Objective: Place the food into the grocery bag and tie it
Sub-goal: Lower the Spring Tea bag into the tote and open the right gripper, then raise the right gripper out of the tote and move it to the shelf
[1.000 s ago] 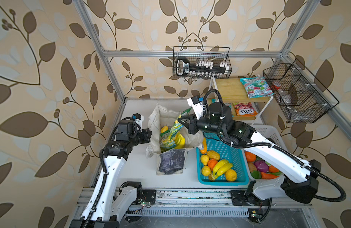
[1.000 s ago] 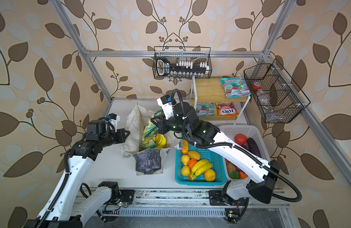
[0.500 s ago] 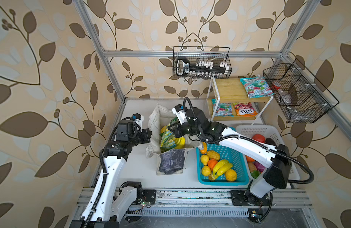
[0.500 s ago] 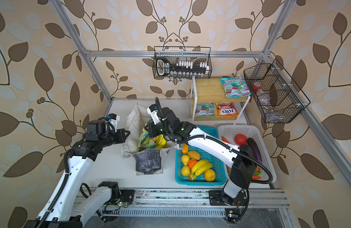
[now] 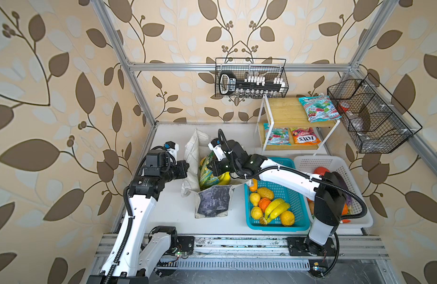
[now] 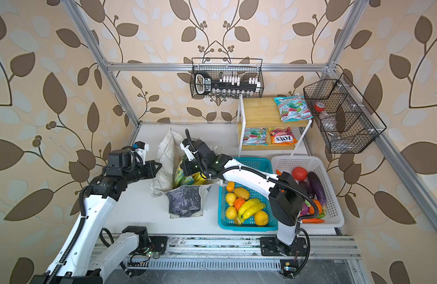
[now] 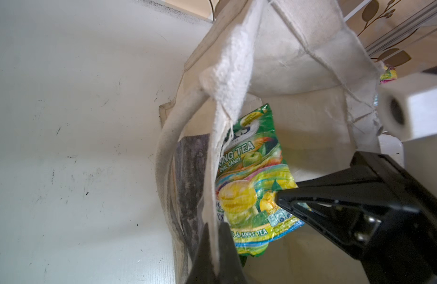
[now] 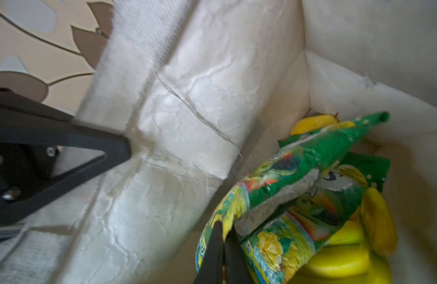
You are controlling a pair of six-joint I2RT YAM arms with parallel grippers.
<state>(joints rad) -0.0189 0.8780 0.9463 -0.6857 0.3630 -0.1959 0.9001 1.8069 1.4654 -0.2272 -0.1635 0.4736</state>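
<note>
Bananas (image 5: 224, 178) half hidden under packet (image 5: 207, 174)

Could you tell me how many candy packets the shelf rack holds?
3: teal mint packet on the top tier; second teal packet and orange Fox's packet on the lower tier, whose back is hidden.

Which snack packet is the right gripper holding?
The green-yellow candy packet, pinched by the right gripper inside the grocery bag; the teal-red packets and orange packet lie on the shelf.
</note>
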